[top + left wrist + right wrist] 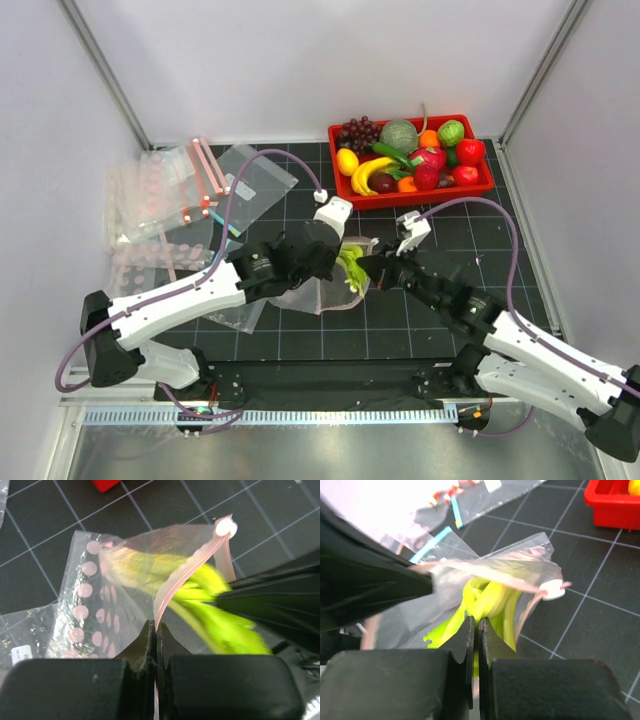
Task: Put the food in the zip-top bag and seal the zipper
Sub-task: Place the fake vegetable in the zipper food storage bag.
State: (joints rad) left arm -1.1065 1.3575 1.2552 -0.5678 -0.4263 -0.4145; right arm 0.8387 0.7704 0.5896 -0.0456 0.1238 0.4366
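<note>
The clear zip-top bag (325, 292) lies mid-table, its mouth lifted. My left gripper (156, 627) is shut on the pinkish zipper strip (185, 575) and holds the mouth up; the white slider (226, 527) sits at the strip's end. The pale-green celery (150, 567) is partly inside the bag, its leafy end (225, 625) sticking out. My right gripper (478, 625) is shut on the celery's leafy end (490, 600) at the mouth. In the top view both grippers, left (335, 262) and right (365, 270), meet over the bag. The lemon (347, 161), apple (470, 151) and dark green vegetable (392, 152) lie in the tray.
The red tray (420, 196) at the back right also holds a banana (368, 176), grapes (358, 132) and other toy produce. Spare clear bags (160, 205) lie at the left, one more (255, 180) behind the arms. Frame posts and walls enclose the table.
</note>
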